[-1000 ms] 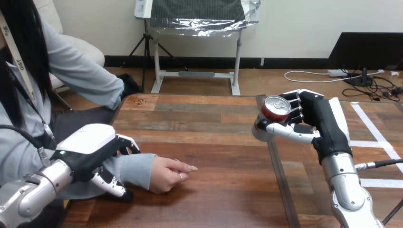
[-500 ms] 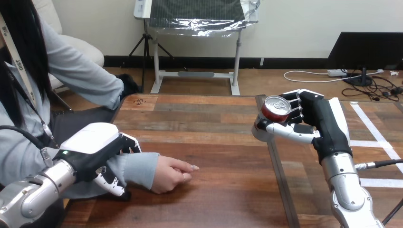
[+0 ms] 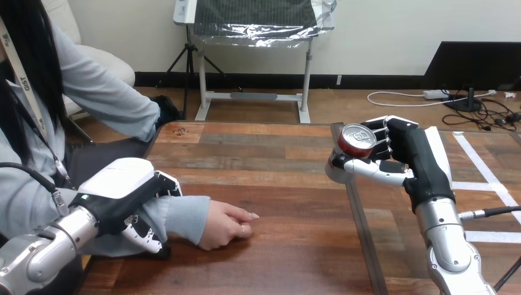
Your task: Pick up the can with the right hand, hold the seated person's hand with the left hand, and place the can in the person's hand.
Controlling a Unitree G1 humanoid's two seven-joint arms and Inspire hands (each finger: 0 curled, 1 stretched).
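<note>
A red can (image 3: 354, 144) with a silver top is held tilted above the table's right part, my right hand (image 3: 399, 155) shut on it with fingers and thumb curled round it. At the lower left my left hand (image 3: 126, 200) is curled round the person's forearm (image 3: 175, 216) in its light blue sleeve, fingers over the top and thumb underneath. The person's hand (image 3: 226, 224) rests on the wooden table (image 3: 270, 184) as a loose fist, knuckles up, pointing right. The can is well to the right of the person's hand and above it.
A seam (image 3: 359, 215) runs down the table just below the can, with a second table top to its right. The person sits at the left edge, their other arm (image 3: 110, 98) lowered near the table's far left corner.
The person's hand and sleeve have slid slightly to the right along the table, and my left hand has kept its hold on the forearm. My right hand with the can has stayed still.
</note>
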